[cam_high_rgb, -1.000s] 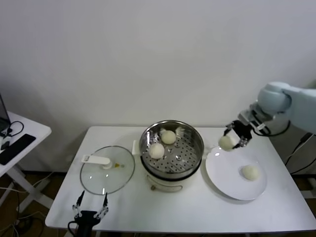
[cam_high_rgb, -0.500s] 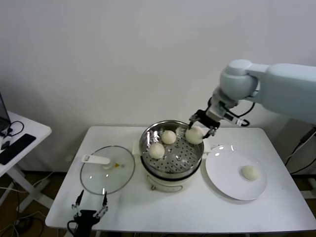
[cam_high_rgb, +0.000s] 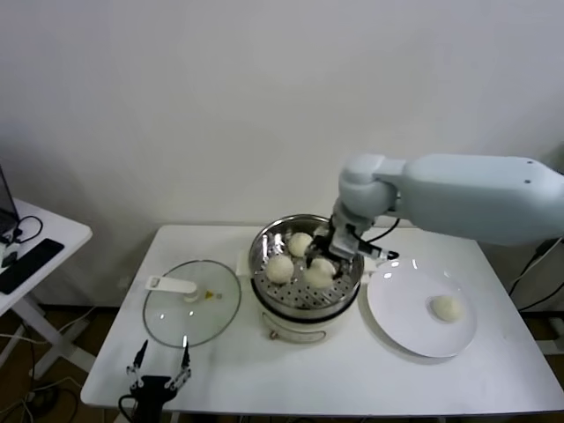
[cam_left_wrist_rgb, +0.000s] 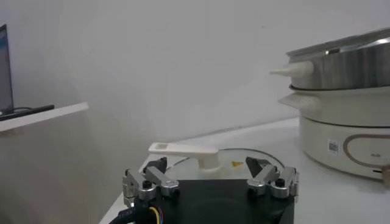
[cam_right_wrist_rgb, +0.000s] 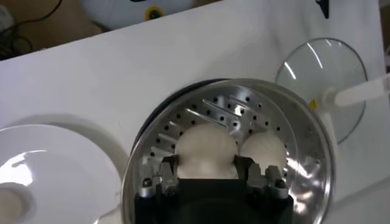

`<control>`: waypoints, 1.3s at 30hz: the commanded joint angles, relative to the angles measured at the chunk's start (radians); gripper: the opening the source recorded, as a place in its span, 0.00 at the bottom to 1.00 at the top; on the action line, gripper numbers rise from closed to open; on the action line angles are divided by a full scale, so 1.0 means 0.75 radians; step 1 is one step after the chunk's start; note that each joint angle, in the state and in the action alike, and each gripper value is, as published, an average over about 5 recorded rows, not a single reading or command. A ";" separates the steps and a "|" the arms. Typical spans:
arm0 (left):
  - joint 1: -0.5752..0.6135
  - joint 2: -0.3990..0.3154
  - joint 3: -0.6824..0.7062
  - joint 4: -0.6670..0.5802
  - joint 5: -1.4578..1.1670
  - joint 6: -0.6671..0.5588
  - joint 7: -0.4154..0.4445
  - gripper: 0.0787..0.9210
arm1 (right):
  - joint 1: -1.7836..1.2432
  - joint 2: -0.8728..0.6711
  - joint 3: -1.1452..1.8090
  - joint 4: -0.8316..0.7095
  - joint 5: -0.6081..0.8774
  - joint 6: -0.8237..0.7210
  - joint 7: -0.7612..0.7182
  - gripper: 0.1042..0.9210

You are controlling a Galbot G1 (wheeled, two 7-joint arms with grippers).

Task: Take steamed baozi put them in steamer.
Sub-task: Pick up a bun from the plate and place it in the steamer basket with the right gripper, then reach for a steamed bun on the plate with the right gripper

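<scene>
The steamer [cam_high_rgb: 348, 264] is a shiny steel basket with a perforated floor on a cream pot base, at the table's middle. Two baozi [cam_high_rgb: 300, 244] [cam_high_rgb: 279, 268] lie in it. My right gripper [cam_high_rgb: 324, 260] is lowered into the basket, shut on a third baozi [cam_high_rgb: 319, 273]. In the right wrist view this baozi [cam_right_wrist_rgb: 205, 148] sits between the gripper's [cam_right_wrist_rgb: 206, 164] jaws, beside another baozi [cam_right_wrist_rgb: 265, 149], above the steamer's floor [cam_right_wrist_rgb: 225, 112]. One more baozi [cam_high_rgb: 447, 307] rests on the white plate [cam_high_rgb: 401, 317]. My left gripper [cam_high_rgb: 160, 374] is parked open at the table's front left.
A glass lid [cam_high_rgb: 172, 317] with a white handle [cam_high_rgb: 174, 285] lies flat left of the steamer, just ahead of the left gripper [cam_left_wrist_rgb: 206, 170]. The pot base [cam_left_wrist_rgb: 347, 143] stands to one side of it. A side table with a dark device [cam_high_rgb: 26, 263] is far left.
My right gripper carried the baozi from above the plate leftward over the steamer rim and down into the basket. The left arm has not moved.
</scene>
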 commanded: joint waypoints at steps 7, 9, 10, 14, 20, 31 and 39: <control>0.003 0.001 0.001 0.008 0.000 -0.007 -0.001 0.88 | -0.256 0.125 0.037 -0.132 -0.120 0.035 0.027 0.64; 0.004 0.002 0.001 0.008 0.001 -0.008 -0.002 0.88 | -0.258 0.132 0.041 -0.152 -0.123 0.048 0.028 0.64; 0.005 0.002 0.000 0.007 0.001 -0.008 -0.002 0.88 | -0.255 0.135 0.041 -0.160 -0.124 0.056 0.028 0.64; 0.005 0.003 -0.001 0.007 0.001 -0.010 -0.002 0.88 | -0.228 0.141 0.042 -0.184 -0.125 0.097 0.045 0.65; 0.006 0.002 -0.001 0.008 0.007 -0.014 -0.003 0.88 | -0.131 0.131 0.028 -0.208 -0.022 0.173 0.067 0.74; 0.007 0.002 0.003 0.009 0.011 -0.017 -0.003 0.88 | 0.228 -0.012 -0.238 -0.322 0.431 0.270 -0.118 0.88; 0.005 0.007 0.003 0.016 0.008 -0.018 -0.003 0.88 | 0.326 -0.277 -0.459 -0.370 0.558 -0.121 -0.126 0.88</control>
